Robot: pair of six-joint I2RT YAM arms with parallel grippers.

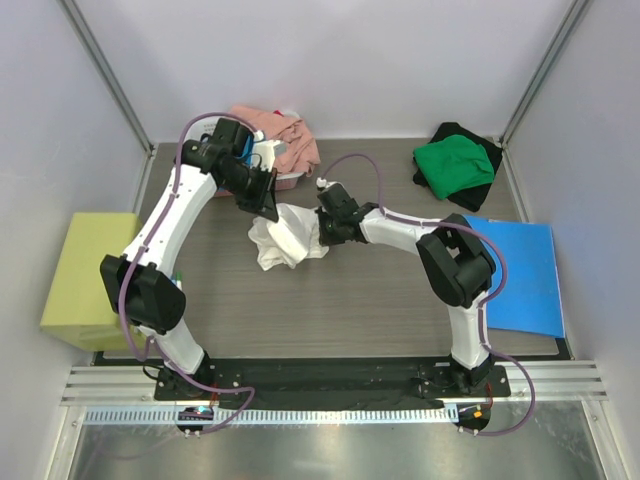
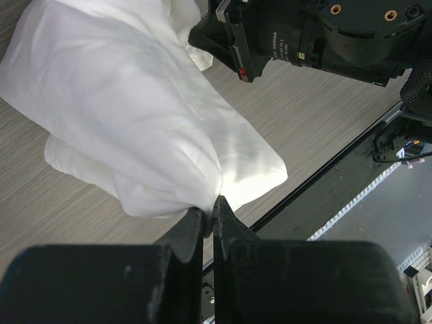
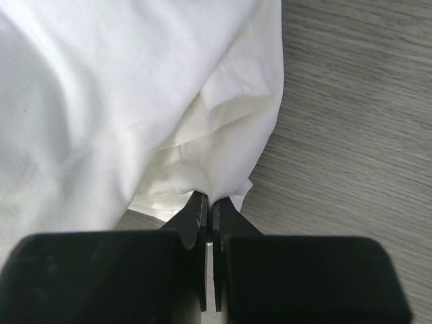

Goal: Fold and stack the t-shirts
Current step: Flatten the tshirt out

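Observation:
A crumpled white t-shirt [image 1: 285, 238] hangs bunched over the middle of the table between both arms. My left gripper [image 1: 268, 207] is shut on its upper left edge; in the left wrist view [image 2: 208, 210] the white t-shirt [image 2: 135, 115] is pinched between the fingertips. At the bundle's right side my right gripper [image 1: 322, 226] is shut on a fold of the cloth; the right wrist view [image 3: 210, 200] shows the white t-shirt [image 3: 101, 101] bunching right at the tips. A green t-shirt [image 1: 453, 165] lies on a black t-shirt [image 1: 487, 157] at the back right. A salmon pink t-shirt [image 1: 283, 135] lies heaped at the back.
A flat blue folder [image 1: 520, 270] lies at the table's right edge. A white basket [image 1: 286, 182] under the pink heap stands at the back, partly hidden by the left arm. A yellow-green block [image 1: 88, 275] sits on the table's left side.

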